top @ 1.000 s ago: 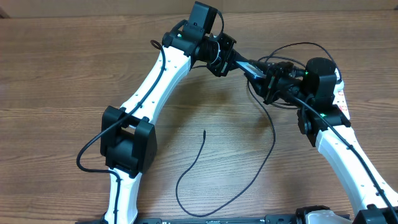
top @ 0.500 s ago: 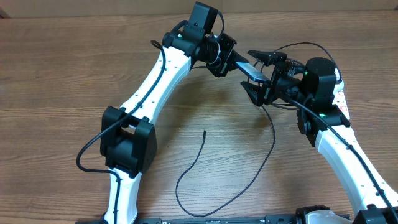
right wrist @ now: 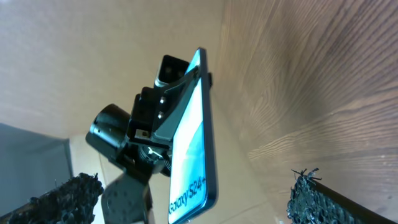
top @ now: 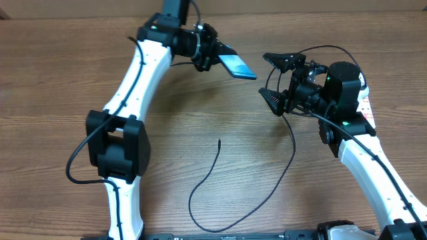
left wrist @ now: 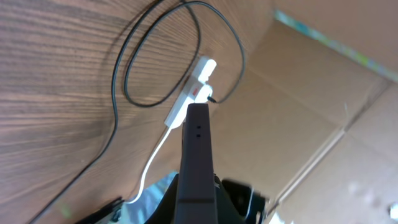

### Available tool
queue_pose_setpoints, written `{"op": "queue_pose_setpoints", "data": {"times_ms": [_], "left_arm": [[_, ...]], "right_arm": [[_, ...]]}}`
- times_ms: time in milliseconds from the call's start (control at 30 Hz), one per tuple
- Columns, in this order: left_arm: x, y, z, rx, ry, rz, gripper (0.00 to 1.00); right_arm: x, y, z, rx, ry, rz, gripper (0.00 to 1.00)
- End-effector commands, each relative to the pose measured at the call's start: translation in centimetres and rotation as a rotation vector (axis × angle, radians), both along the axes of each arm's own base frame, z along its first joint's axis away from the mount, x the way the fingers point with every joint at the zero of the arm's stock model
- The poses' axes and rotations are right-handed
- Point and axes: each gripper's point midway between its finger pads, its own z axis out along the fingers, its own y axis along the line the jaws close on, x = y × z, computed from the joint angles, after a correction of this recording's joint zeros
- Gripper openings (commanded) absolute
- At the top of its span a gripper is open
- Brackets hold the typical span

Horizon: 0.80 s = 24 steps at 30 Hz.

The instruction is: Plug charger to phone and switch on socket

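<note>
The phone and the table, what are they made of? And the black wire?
The phone looks like glass on the front: it is smooth and shiny, with bright glare on the blue-teal screen. The table looks like wood or a wood-look laminate, with brown grain lines and a matte surface. The black wire is probably rubbery plastic: it is thin and dull and lies in loose curves.

A robotics lab bench: left arm (top: 133, 73) and right arm (top: 370, 160) mounted at the near edge of a wood-grain table (top: 53, 133), cardboard panels (left wrist: 311, 93) walling the far side.
</note>
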Motion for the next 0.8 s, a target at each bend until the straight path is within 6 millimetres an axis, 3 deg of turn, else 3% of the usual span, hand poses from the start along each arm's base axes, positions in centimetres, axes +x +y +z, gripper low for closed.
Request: {"op": "queue_pose_setpoints", "data": {"times_ms": [0, 333, 467, 767], "left_arm": [[-0.9, 0.7, 2.7, -0.133, -0.158, -0.153, 0.04], [-0.7, 6.1, 4.6, -0.252, -0.336, -0.209, 0.05], [-1.0, 8.1, 4.3, -0.248, -0.347, -0.196, 0.04], [-1.5, 10.1, 3.8, -0.235, -0.363, -0.187, 0.05]], "right_arm": [[0.0, 0.3, 1.3, -0.061, -0.116, 0.043, 1.0], [-0.3, 0.8, 2.0, -0.103, -0.211, 0.102, 1.0], [-0.7, 1.4, 3.9, -0.097, -0.273, 0.158, 0.99], [-0.8, 1.4, 6.7, -0.22, -0.298, 0.191, 0.99]]}}
